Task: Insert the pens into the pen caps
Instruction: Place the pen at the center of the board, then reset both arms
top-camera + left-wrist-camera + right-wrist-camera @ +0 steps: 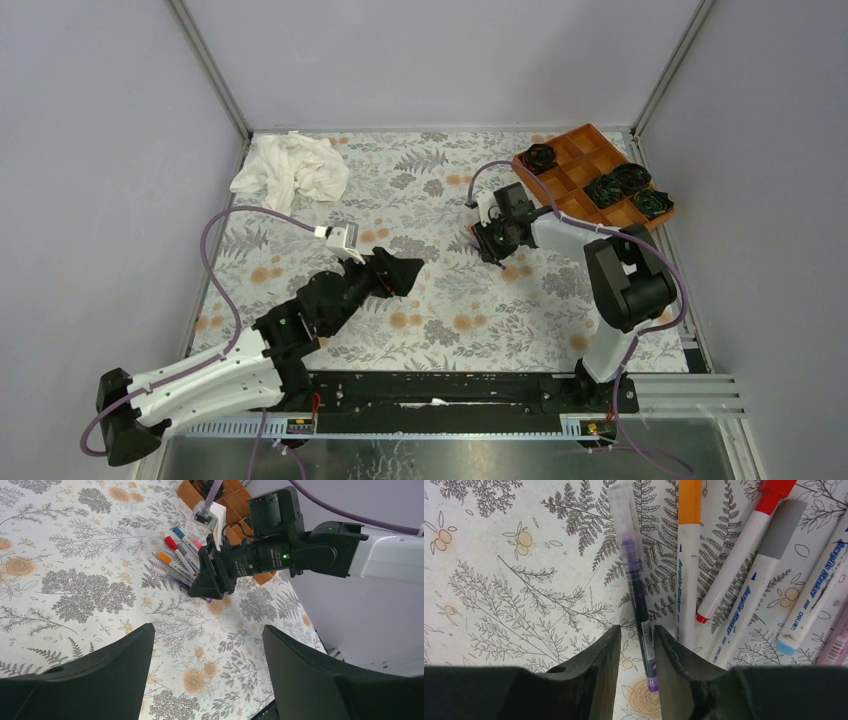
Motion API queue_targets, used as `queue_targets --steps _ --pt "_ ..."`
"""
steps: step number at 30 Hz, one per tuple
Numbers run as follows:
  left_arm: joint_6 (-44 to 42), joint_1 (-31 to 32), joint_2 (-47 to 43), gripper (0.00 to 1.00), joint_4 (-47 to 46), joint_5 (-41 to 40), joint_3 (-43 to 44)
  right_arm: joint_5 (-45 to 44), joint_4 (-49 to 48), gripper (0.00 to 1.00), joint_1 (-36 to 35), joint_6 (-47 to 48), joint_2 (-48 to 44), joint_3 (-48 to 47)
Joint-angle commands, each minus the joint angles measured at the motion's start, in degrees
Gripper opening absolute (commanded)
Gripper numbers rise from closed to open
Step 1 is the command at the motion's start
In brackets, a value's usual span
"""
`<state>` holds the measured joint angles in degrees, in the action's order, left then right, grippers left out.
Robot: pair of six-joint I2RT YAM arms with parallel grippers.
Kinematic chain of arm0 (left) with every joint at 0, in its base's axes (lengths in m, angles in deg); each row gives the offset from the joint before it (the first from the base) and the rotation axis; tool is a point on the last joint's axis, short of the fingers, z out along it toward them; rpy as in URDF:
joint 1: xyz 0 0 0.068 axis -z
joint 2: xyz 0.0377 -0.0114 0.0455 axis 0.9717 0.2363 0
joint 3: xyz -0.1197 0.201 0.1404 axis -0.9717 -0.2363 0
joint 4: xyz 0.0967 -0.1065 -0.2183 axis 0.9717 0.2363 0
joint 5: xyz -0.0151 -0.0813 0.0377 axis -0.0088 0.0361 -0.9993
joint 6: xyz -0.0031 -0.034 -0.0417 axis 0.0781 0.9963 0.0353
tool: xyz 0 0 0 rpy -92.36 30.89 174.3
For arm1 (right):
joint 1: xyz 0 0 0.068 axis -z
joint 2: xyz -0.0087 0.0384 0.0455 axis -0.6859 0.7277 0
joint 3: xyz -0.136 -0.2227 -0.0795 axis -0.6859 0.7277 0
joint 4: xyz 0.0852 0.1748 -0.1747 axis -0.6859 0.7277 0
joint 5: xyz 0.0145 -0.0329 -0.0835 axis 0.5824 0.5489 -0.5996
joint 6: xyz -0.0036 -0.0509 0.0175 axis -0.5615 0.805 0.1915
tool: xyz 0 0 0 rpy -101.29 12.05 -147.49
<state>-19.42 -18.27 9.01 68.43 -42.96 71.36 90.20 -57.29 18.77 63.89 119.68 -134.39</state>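
Several pens (pixel 175 560) lie side by side on the flowered cloth by my right gripper (pixel 488 245). In the right wrist view a dark purple pen (pixel 634 580) with a clear cap (pixel 620 505) lies on the cloth between the fingers of my right gripper (pixel 636 635). It is close against the right finger, with a gap to the left one. Beside it lie white pens wearing an orange cap (pixel 689 500), a red cap (pixel 774 492) and a grey cap (pixel 781 525). My left gripper (pixel 207 640) hovers wide open and empty, apart from the pens.
An orange compartment tray (pixel 585 165) holding black rosettes (pixel 540 155) stands at the back right, just behind the right arm. A crumpled white cloth (pixel 290 168) lies at the back left. Grey walls enclose the table.
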Motion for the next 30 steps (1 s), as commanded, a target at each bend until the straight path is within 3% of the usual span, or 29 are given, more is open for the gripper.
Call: queue_targets --steps 1,7,9,11,12,17,21,26,30 --pt "-0.6 -0.6 -1.5 0.87 -1.6 1.4 2.0 -0.1 1.7 0.40 0.7 0.7 -5.9 -0.5" --pt "-4.4 -3.2 -0.5 0.98 -1.0 8.4 10.2 13.1 9.4 0.53 9.1 6.9 -20.5 -1.5" --pt "-5.5 -5.6 0.0 0.99 -0.5 11.9 13.1 12.6 11.7 0.69 10.5 10.3 -26.1 -2.5" --pt "-6.1 -10.3 0.9 0.99 1.0 16.8 16.7 9.3 12.7 0.94 11.8 11.9 -31.7 -4.2" --pt "-6.2 -13.3 1.5 0.99 2.3 19.8 19.0 8.3 12.4 0.99 12.9 11.7 -34.5 -5.2" --pt "-5.9 -30.4 7.9 0.99 11.0 36.1 32.3 8.8 15.4 1.00 21.1 5.5 -41.0 -17.1" --pt "-5.7 -43.3 15.3 0.99 19.4 48.4 45.8 4.9 18.0 1.00 21.9 -2.8 -41.8 -29.2" --pt "-13.7 -46.7 21.0 0.99 32.6 46.9 63.6 5.4 24.7 1.00 22.0 -9.4 -39.9 -44.8" --pt "-16.5 -46.6 20.4 0.99 36.2 45.7 67.6 7.4 29.1 1.00 22.0 -11.0 -39.6 -51.2"
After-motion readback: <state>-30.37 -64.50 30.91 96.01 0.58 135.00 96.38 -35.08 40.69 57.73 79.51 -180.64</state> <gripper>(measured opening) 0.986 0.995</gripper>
